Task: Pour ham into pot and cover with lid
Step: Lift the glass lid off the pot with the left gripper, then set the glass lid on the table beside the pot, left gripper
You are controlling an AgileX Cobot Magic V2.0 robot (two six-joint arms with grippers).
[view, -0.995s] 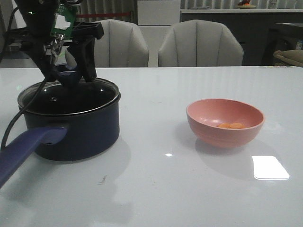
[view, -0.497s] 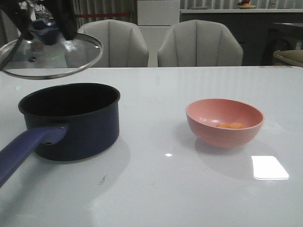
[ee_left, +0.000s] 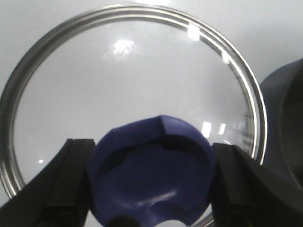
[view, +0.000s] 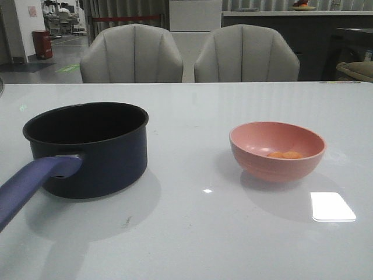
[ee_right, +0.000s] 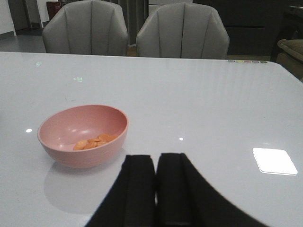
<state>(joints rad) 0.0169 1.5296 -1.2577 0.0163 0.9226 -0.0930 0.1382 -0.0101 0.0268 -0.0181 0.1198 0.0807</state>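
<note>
The dark navy pot (view: 87,149) stands uncovered at the left of the table, its purple-blue handle (view: 32,184) pointing toward the front left. Its edge shows in the left wrist view (ee_left: 286,123). The pink bowl (view: 277,150) at the right holds the orange ham slices (view: 284,155), also seen in the right wrist view (ee_right: 93,141). My left gripper (ee_left: 151,179) is shut on the dark blue knob (ee_left: 151,175) of the glass lid (ee_left: 132,71), beside the pot; it is out of the front view. My right gripper (ee_right: 155,163) is shut and empty, near the bowl (ee_right: 83,135).
Two grey chairs (view: 131,55) (view: 246,55) stand behind the table's far edge. A bright light reflection (view: 332,206) lies on the glossy white table in front of the bowl.
My left gripper has lifted the lid off the pot and carried it up and to the left, out of the front view. The pot now stands open. The bowl has not moved.
</note>
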